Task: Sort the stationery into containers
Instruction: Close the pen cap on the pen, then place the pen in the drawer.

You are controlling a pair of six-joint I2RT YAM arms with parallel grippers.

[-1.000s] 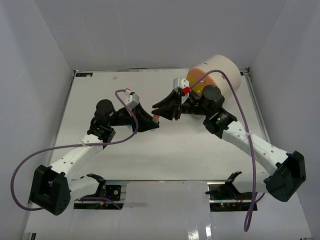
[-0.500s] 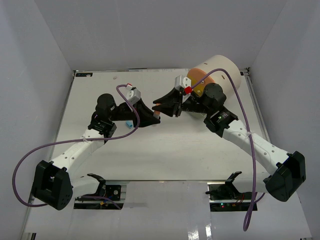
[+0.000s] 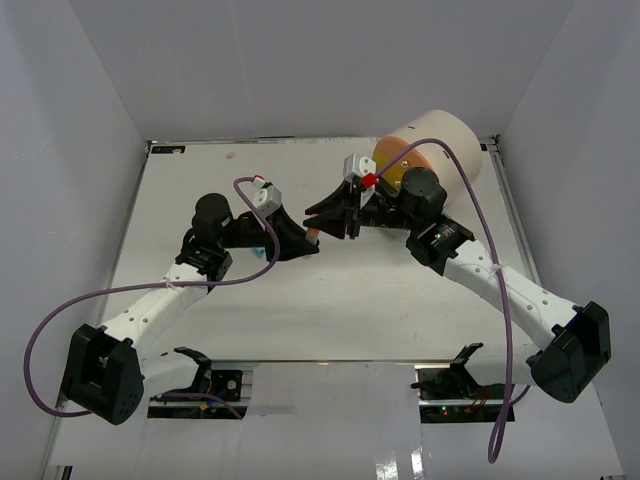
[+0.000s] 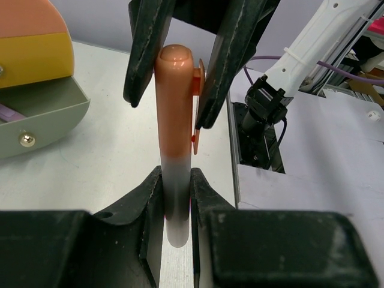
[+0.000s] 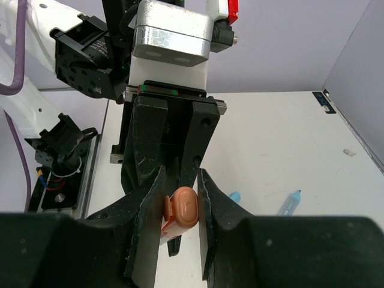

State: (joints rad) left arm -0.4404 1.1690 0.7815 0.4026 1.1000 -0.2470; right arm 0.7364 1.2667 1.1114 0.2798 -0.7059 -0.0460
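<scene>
Now, left gripper (image 4: 178,186): jaws clamped on the pale lower barrel of the orange-capped pen (image 4: 176,114), which rises out of them, held off the tabletop (image 3: 350,300).
Right gripper (image 5: 182,177): nose to nose with the left one, jaws pinched on the pen's cap, one side pressing the cap itself and the other its clip.
Left wrist view only: the clip and the barrel's fade from orange to grey. At upper left, the orange drawer (image 4: 27,18) and the yellow drawer (image 4: 36,57) sit above the grey-olive drawer (image 4: 48,123), which is pulled open. It has a round knob on its front and something purple lying inside.
Right wrist view only: the rounded cap end seen head-on. Beyond the jaws to the right, a teal pen (image 5: 290,203) lies flat on the tabletop, and a second teal tip (image 5: 234,196) peeks out beside the finger.
Top view only: both arms bend inward and meet above the middle of the tabletop, the pen showing as a small orange spot between them. A small blue piece (image 3: 262,252) lies just beside the left arm.
In the way: the right wrist and its purple cable (image 3: 470,200) cover most of the drawer face of the cream cylinder (image 3: 445,135) from above.
Edges and room: the cylinder stands near the far right corner, with white walls (image 3: 90,100) on three sides. Open tabletop stretches between the grippers and the arm bases, and along the left side.
</scene>
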